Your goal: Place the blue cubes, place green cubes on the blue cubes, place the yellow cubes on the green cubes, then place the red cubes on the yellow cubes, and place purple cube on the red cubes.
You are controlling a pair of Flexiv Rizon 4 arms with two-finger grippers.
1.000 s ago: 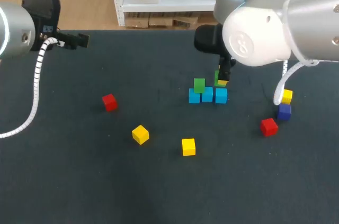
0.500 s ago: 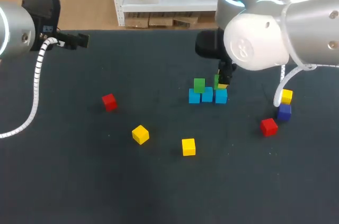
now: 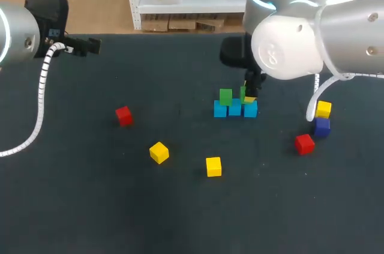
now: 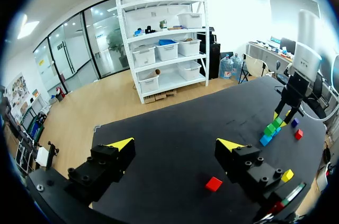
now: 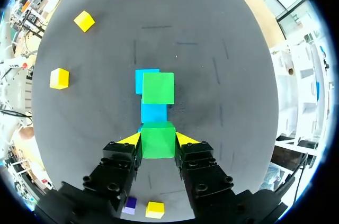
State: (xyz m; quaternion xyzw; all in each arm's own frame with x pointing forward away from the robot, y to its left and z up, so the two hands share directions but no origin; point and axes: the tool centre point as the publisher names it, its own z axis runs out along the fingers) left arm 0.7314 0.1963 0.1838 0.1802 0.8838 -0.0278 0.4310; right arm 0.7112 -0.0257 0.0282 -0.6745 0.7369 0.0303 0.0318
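Sitting between the yellow-tipped fingers of the right gripper (image 5: pixel 158 138), the held green cube (image 5: pixel 157 144) is pinched from both sides, directly over the end cube of a row of three blue cubes (image 3: pixel 234 108). Whether it rests on that blue cube or hangs just above it cannot be told. A second green cube (image 3: pixel 225 96) stands off-centre on the blue cube at the opposite end of the row, shifted toward the middle one. The middle blue cube (image 5: pixel 153 112) is bare on top; in the right wrist view it shows between the two greens.

Out to the robot's right of the row, a yellow cube (image 3: pixel 324 108) and the purple cube (image 3: pixel 321 126) lie close together by the right arm's white cable, and a red cube (image 3: pixel 304 143) lies near them. On the camera's side of the row, a nearer yellow cube (image 3: pixel 213 166) and a farther yellow cube (image 3: pixel 159 152) lie apart from each other on the dark surface (image 3: pixel 90 206). A lone red cube (image 3: pixel 124 115) sits well off to the left.

The left gripper (image 4: pixel 175 147) hangs over the far left part of the surface, well apart from every cube — its fingers are spread wide.
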